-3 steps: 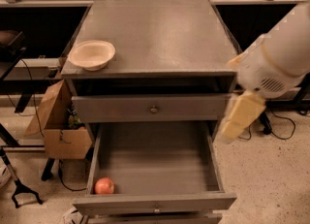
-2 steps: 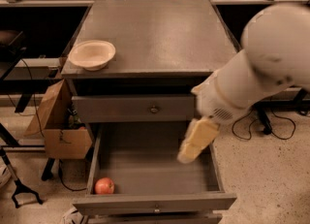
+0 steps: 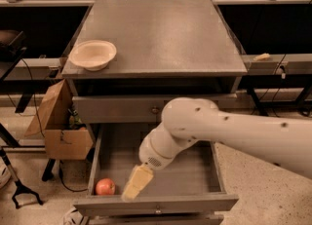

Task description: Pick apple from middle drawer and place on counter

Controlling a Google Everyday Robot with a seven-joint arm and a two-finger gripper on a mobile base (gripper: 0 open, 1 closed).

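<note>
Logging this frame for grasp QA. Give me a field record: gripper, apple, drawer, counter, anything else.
gripper: above the middle drawer, near its front, just right of the apple, not holding it
apple: front-left corner of the drawer floor, not lifted
middle drawer: pulled open
counter: carries a cream bowl at its left edge
other: cardboard box on the floor, left of the cabinet

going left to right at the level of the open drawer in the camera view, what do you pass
cardboard box → apple, in the front left corner of the middle drawer → gripper, over the drawer floor just right of the apple
</note>
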